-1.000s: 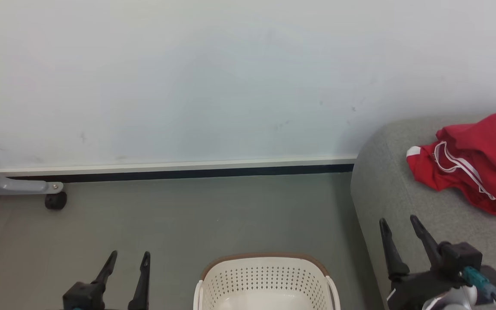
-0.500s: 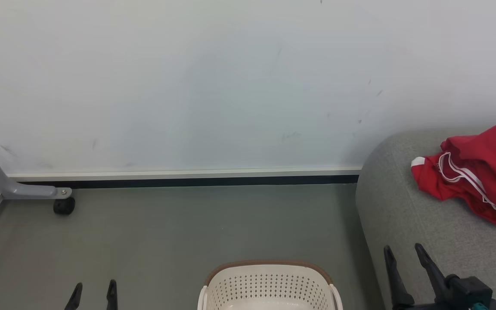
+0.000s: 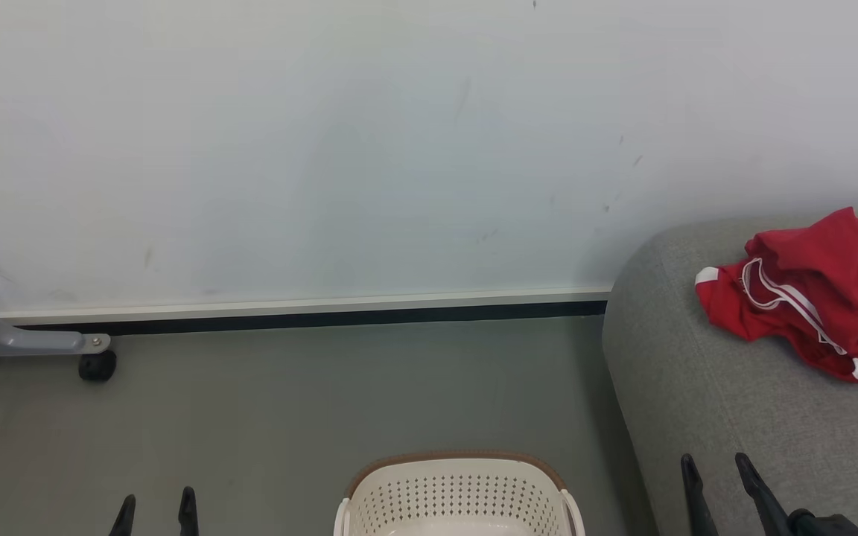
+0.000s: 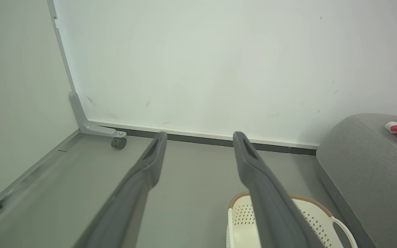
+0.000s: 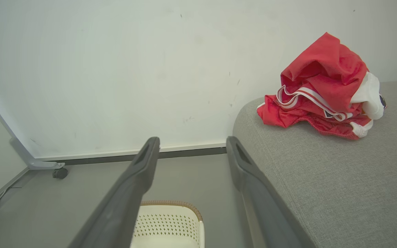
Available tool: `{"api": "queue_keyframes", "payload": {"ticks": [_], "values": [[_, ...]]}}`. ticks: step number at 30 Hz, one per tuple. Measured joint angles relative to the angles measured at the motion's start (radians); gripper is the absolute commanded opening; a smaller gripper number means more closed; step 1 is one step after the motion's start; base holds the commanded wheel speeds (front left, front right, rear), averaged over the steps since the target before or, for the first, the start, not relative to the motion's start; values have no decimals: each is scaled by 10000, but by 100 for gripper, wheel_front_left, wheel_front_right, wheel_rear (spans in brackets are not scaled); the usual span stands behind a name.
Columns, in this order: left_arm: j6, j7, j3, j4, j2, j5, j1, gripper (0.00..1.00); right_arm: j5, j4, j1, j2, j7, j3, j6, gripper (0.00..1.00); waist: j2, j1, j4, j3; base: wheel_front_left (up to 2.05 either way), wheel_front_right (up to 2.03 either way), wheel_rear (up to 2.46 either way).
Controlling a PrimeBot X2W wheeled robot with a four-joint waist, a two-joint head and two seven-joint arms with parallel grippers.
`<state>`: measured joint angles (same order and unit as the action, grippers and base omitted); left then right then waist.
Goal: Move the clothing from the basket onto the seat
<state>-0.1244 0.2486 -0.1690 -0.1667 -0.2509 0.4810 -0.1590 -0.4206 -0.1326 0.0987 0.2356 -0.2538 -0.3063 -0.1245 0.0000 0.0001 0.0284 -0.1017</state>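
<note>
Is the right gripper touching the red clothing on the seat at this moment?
Apart. In the right wrist view, a wide stretch of bare grey seat lies between the open fingers of the right gripper and the clothing.

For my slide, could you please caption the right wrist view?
Open right gripper frames the basket; red clothing lies heaped on the seat.
</note>
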Motion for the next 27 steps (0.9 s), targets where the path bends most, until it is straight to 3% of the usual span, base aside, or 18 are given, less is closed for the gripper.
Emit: {"api": "queue_keyframes", "payload": {"ticks": [24, 25, 27], "values": [[0, 4, 21, 391, 94, -602, 51, 100, 345, 247, 239, -347, 4, 756, 0, 100, 0, 0, 187, 124, 0, 0, 0], [8, -4, 0, 293, 119, -600, 13, 0, 343, 148, 246, -378, 19, 731, 2, 0, 0, 0, 185, 124, 0, 0, 0], [10, -6, -54, 75, 222, -598, -112, 0, 341, -63, 352, -470, 61, 685, 2, 0, 0, 0, 187, 125, 0, 0, 0]]}}
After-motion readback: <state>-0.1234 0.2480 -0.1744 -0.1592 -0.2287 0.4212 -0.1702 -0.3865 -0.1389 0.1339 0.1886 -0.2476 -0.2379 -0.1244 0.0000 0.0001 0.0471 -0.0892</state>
